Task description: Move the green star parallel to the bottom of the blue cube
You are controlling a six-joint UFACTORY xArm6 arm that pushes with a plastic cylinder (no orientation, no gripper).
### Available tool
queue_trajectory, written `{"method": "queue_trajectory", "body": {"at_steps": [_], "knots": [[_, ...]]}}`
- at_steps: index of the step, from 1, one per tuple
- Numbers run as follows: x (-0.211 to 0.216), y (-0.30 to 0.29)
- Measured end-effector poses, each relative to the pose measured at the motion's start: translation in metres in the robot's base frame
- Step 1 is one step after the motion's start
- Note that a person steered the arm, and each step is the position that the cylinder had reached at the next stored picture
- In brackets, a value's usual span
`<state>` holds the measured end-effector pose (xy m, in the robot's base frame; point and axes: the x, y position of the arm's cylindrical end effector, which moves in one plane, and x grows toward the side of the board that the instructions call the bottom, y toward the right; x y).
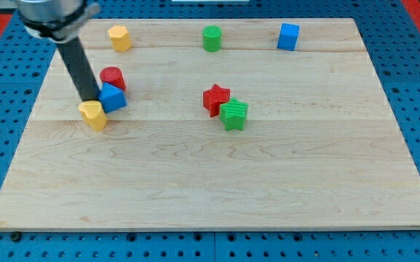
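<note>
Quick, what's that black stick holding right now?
Nothing: my tip has no gripper; it rests among the yellow block, red cylinder and blue block.

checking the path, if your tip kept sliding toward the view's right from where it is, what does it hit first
My tip already sits against the blue block, so that goes first; the red star lies further along, though depth is uncertain.

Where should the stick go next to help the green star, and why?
Probably my tip should first pull away toward the view's right, heading for the green star. Right now it sits at the view's left among the yellow block, a blue block and the red cylinder, far from the star. The star touches the red star, and the blue cube is at top right.
</note>
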<state>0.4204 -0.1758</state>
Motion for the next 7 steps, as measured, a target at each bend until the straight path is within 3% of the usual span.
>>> {"method": "queue_trajectory", "body": {"at_steps": [1, 2, 3, 4, 7], "knots": [[0.022, 0.033], [0.013, 0.054], [0.023, 0.046], [0.045, 0.091], [0.026, 0.262]]}}
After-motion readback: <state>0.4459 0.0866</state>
